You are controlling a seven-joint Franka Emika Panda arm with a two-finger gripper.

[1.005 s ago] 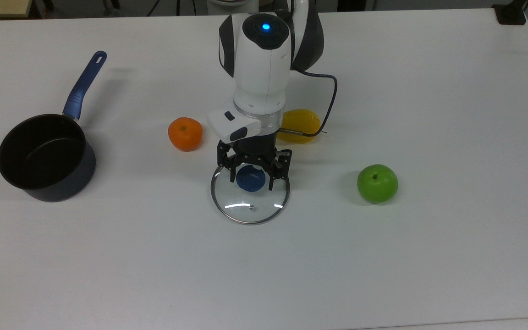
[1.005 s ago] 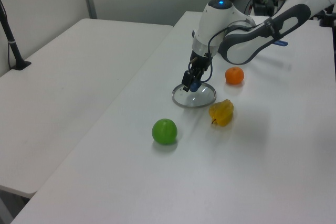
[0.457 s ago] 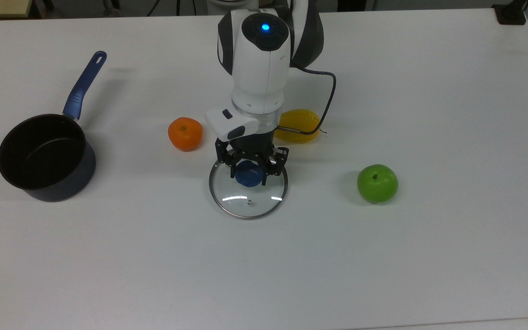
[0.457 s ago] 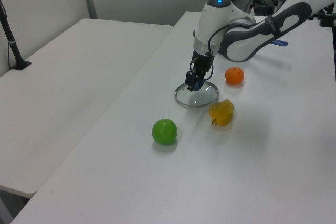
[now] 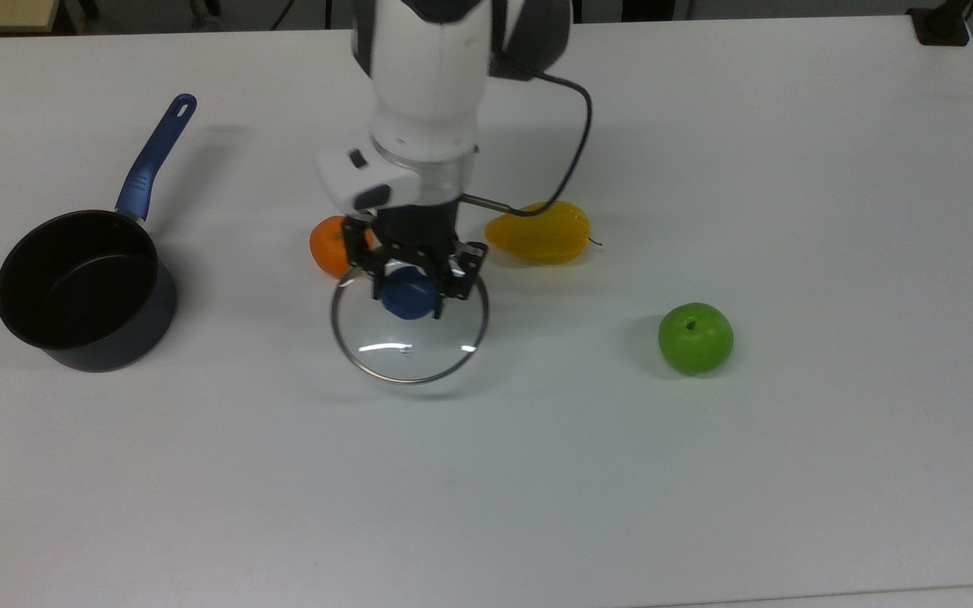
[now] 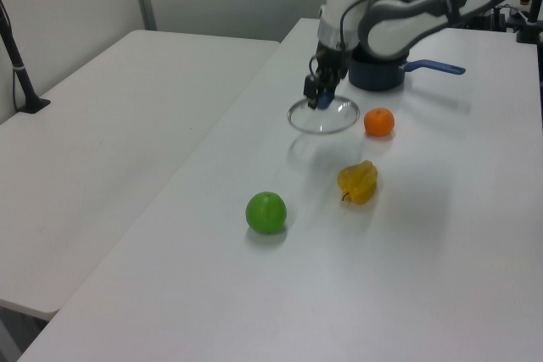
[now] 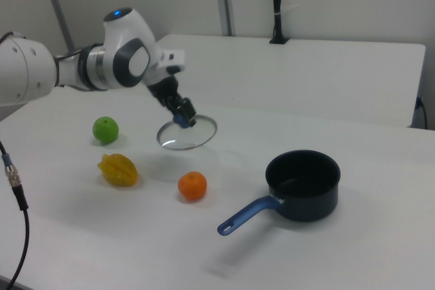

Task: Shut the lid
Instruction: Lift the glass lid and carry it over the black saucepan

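Carrying the lid [image 5: 410, 321] by just its blue knob [image 5: 408, 295] is where this could go sideways, I reckon: the glass disc hangs off one small pinch point, so any quick swing toward the saucepan [image 5: 85, 291] might make it rock or slip out, and glass dropping onto the table [image 5: 790, 473] is not great. Right now the gripper [image 5: 412, 287] has its fingers closed in on the knob from both sides, and the lid is off the table; you can see its shadow sitting apart from it in the left view [image 6: 323, 115] and the right view [image 7: 187, 132]. It looks slightly tilted in the right view, though I can't say for sure from that angle. The lid's rim also sits just in front of the orange [image 5: 333, 245] in the top view, so a low path could clip it. The pan is well off to the top view's left, open and empty, handle pointing away. The arm comes down from the far edge of the table with the wrist pointing nearly straight down over the knob. The yellow fruit [image 5: 540, 234] and green apple [image 5: 695, 338] are out of the way.
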